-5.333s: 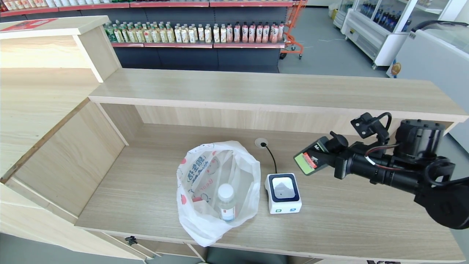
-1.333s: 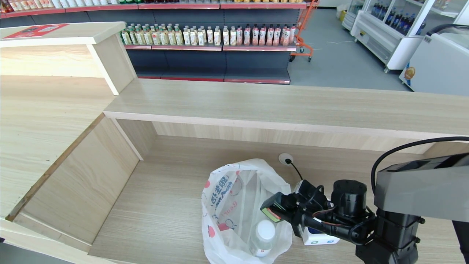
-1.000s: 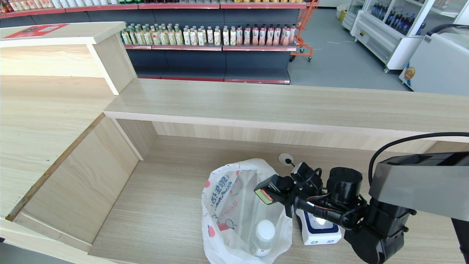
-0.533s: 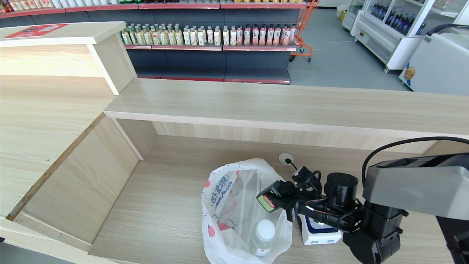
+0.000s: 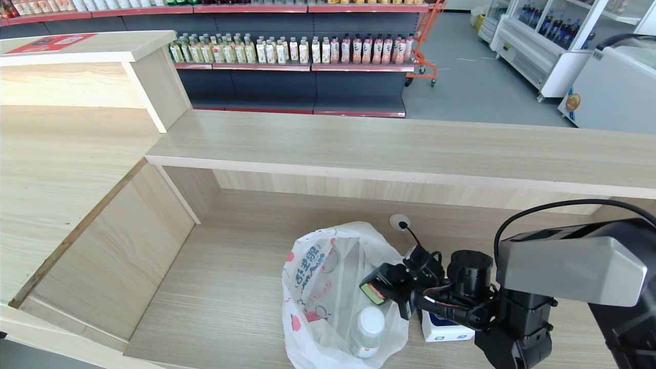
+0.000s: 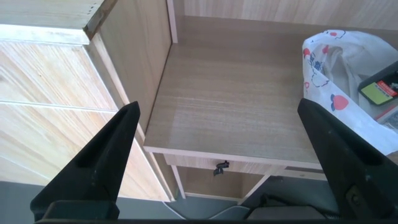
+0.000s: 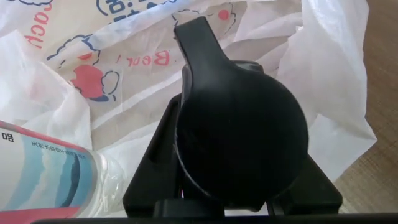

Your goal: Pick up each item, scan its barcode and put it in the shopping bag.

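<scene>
One dark item (image 5: 371, 293) is pinched by the right gripper (image 5: 380, 285) just over the shopping bag (image 5: 307, 271).

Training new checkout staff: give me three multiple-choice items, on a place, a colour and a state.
1. Relative to the shopping bag, the scanner is: A) inside B) beside C) underneath
2. The bottle has a cap that is: A) red B) white C) green
3. The left gripper is: A) open B) shut on a bottle C) shut on the bag
1B, side by side on the counter; 2B, white top shows; 3A, fingers apart, nothing between.
</scene>
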Available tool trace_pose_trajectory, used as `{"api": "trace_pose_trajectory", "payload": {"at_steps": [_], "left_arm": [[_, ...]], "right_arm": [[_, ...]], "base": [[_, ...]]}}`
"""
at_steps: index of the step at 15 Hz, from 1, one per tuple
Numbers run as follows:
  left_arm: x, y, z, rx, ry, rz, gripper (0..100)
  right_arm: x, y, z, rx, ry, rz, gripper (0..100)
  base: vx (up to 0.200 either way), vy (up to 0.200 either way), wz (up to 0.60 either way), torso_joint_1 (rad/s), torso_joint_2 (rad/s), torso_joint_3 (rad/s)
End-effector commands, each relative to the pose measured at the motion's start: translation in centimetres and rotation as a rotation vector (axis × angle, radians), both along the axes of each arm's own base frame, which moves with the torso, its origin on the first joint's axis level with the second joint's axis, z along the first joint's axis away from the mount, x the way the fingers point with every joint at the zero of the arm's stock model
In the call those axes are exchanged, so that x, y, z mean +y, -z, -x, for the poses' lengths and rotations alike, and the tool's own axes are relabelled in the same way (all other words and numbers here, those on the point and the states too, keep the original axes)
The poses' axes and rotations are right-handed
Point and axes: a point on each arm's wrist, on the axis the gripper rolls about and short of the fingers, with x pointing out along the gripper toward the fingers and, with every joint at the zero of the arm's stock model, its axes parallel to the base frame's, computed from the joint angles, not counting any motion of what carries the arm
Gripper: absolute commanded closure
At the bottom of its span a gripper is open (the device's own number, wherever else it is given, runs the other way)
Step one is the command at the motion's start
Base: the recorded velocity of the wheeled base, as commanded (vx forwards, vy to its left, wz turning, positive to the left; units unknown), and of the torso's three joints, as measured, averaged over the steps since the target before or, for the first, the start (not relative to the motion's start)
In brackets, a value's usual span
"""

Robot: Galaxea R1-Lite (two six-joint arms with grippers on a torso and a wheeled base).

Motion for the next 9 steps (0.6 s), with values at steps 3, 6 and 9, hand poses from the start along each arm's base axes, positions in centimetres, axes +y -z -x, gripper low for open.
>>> {"api": "trace_pose_trajectory", "payload": {"at_steps": [3, 6, 9], "left_arm": [[0.0, 0.0, 0.0, 0.001, 0.0, 0.0, 0], [0.0, 0.0, 0.0, 0.001, 0.0, 0.0, 0], [0.0, 0.0, 0.0, 0.001, 0.0, 0.0, 0]], "right_arm": [[-0.1, 0.3, 0.0, 0.002, 0.0, 0.013, 100], [0.0, -0.1, 0.0, -0.006, 0.003, 0.007, 0], [0.0, -2.2, 0.3, -0.047, 0.003, -0.018, 0]], "base": [[0.0, 0.0, 0.0, 0.0, 0.0, 0.0], [0.0, 0.0, 0.0, 0.0, 0.0, 0.0], [0.0, 0.0, 0.0, 0.0, 0.0, 0.0]]}}
